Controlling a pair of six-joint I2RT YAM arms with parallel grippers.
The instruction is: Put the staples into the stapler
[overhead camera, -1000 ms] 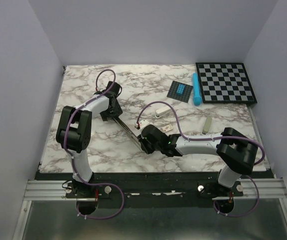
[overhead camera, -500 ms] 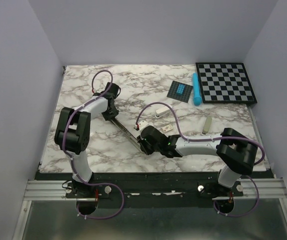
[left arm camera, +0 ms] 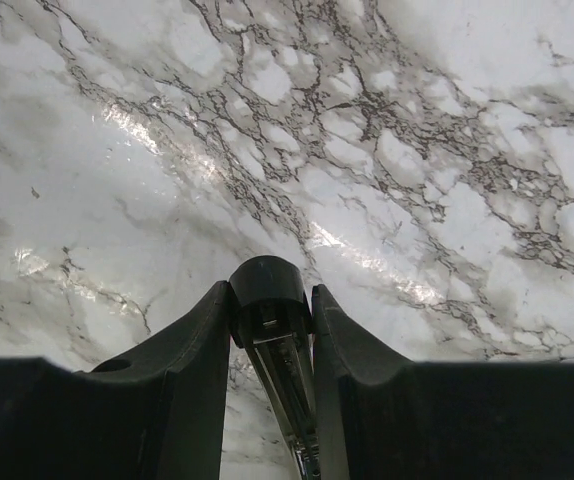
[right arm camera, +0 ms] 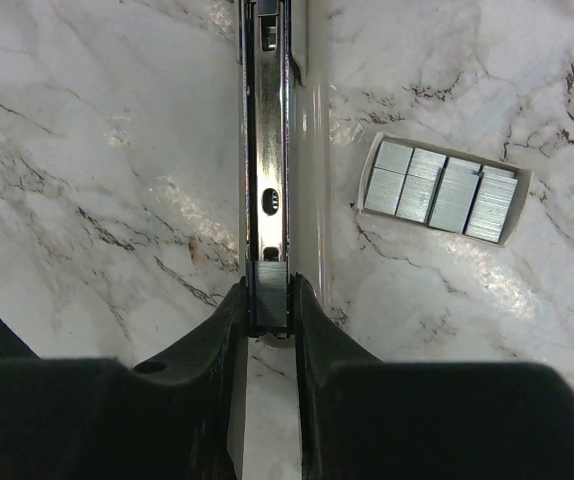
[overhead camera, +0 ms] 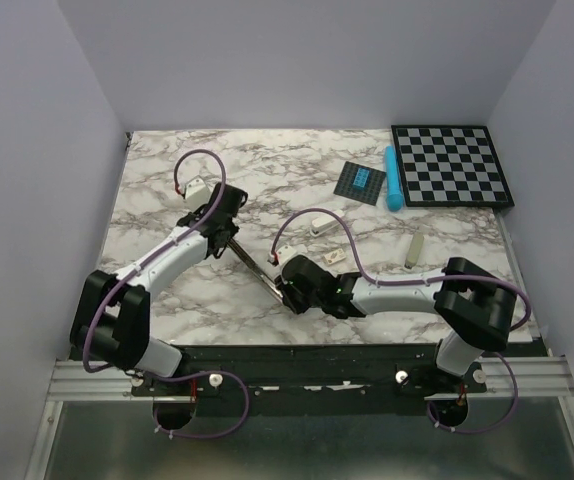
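The slim black stapler lies open on the marble, slanting from upper left to lower right, its silver channel facing up. My left gripper is shut on the stapler's rounded black end. My right gripper is shut on a small grey strip of staples and holds it at the near end of the channel. The white cardboard box with more staple strips lies open just right of the stapler; it also shows in the top view.
A white oblong block lies beyond the box and a beige bar to its right. At the back right are a checkerboard, a cyan stick and a small dark square pad.
The left arm's elbow and shoulder have swung down and left, stretching the arm out, while its gripper stays on the stapler's far end. The right gripper has hardly moved.
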